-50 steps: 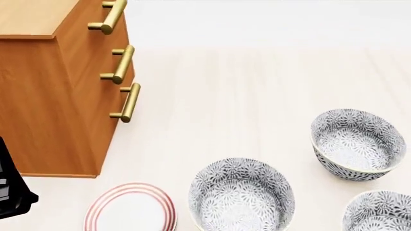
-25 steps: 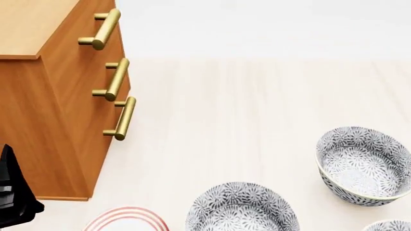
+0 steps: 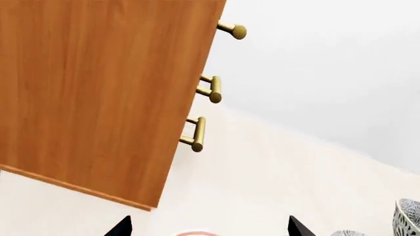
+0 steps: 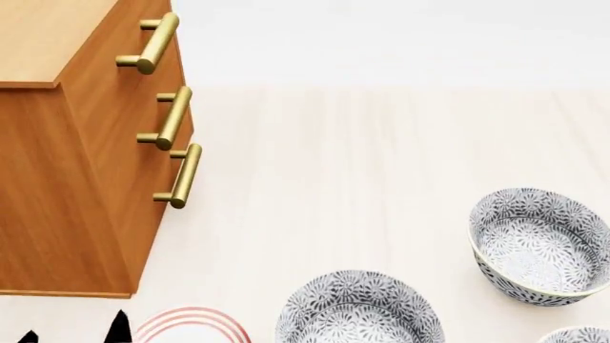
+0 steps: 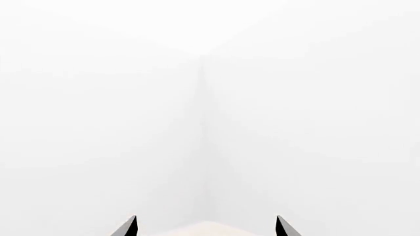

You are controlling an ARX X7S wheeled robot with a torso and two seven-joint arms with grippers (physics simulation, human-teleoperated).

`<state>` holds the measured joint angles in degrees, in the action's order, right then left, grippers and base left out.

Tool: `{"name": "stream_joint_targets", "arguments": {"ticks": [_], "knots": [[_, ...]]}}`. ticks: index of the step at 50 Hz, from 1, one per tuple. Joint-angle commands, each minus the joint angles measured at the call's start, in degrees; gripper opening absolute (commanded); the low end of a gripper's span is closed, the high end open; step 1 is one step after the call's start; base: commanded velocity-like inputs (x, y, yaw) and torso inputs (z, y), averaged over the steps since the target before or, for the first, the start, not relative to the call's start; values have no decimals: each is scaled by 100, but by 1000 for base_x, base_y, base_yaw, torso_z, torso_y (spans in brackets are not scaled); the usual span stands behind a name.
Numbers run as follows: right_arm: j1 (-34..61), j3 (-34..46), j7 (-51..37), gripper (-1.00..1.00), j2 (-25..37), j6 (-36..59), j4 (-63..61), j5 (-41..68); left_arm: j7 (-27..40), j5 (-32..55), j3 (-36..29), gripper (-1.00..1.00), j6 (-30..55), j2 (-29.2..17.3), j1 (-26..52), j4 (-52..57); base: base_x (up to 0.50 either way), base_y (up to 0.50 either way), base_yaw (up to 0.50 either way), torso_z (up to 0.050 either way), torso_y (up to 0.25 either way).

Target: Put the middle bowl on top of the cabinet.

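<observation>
On the pale wooden floor (image 4: 362,179), beside the tall orange-brown wooden drawer cabinet (image 4: 67,179) with a lighter top and three brass bar handles (image 4: 176,118): three deep round white bowls with dense dark-grey floral pattern.

Bowl one (image 4: 358,311), nearest the cabinet's handle side, upright, cut by the lower frame edge. Bowl two (image 4: 538,243), farther from the cabinet, upright, apart from bowl one. Bowl three (image 4: 576,336), farthest from the cabinet, only a sliver of rim showing. Which of them is the middle bowl cannot be told; all rest on the floor, none on the cabinet top.

Flat white plate with red stripes (image 4: 191,325), between the cabinet's foot and bowl one, partly out of frame.

Left gripper (image 3: 206,228): two black fingertips (image 3: 121,227) spread wide, nothing between them, pointing at the cabinet's side panel; tips also visible near the plate in the head view.

Right gripper (image 5: 204,227): black fingertips (image 5: 128,227) likewise apart and empty, facing blank white walls.
</observation>
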<state>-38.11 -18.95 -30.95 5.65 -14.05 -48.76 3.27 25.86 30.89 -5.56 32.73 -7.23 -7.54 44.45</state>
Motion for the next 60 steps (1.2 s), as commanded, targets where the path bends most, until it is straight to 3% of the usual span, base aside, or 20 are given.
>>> {"name": "stream_joint_targets", "arguments": {"ticks": [1,8,20,24,30,33,39,42,47,60], "knots": [[133,261,-118,100,-21,154,-107,-226,78,126,-757,100,219,192,-255,117,0,0,0,0,0],[85,331,-190,100,-9,155,-200,-261,190,-44,-1292,100,285,278,-331,-10,0,0,0,0,0],[-346,152,-229,100,66,-303,-155,-55,531,172,-1463,100,431,431,-289,-156,0,0,0,0,0],[-424,62,-212,100,112,-429,-78,44,920,144,-1638,100,733,523,-80,-44,0,0,0,0,0],[-484,-57,-147,100,136,-544,2,157,2492,144,-2158,100,1652,691,662,312,0,0,0,0,0],[-440,-78,-128,100,176,-516,56,195,3737,894,-2519,100,2036,711,1336,454,0,0,0,0,0],[-386,-94,-95,100,216,-482,102,230,5326,1997,-3085,100,2081,707,2164,135,0,0,0,0,0],[-351,-88,-83,100,233,-449,120,231,5780,2331,-3377,100,1897,698,2534,-39,0,0,0,0,0],[-318,-66,-76,100,249,-412,128,207,5998,2682,-3631,100,1544,673,2822,-341,0,0,0,0,0],[-349,-21,-93,100,220,-370,30,133,5583,2735,-3887,100,980,558,2894,-918,0,0,0,0,0]]}}
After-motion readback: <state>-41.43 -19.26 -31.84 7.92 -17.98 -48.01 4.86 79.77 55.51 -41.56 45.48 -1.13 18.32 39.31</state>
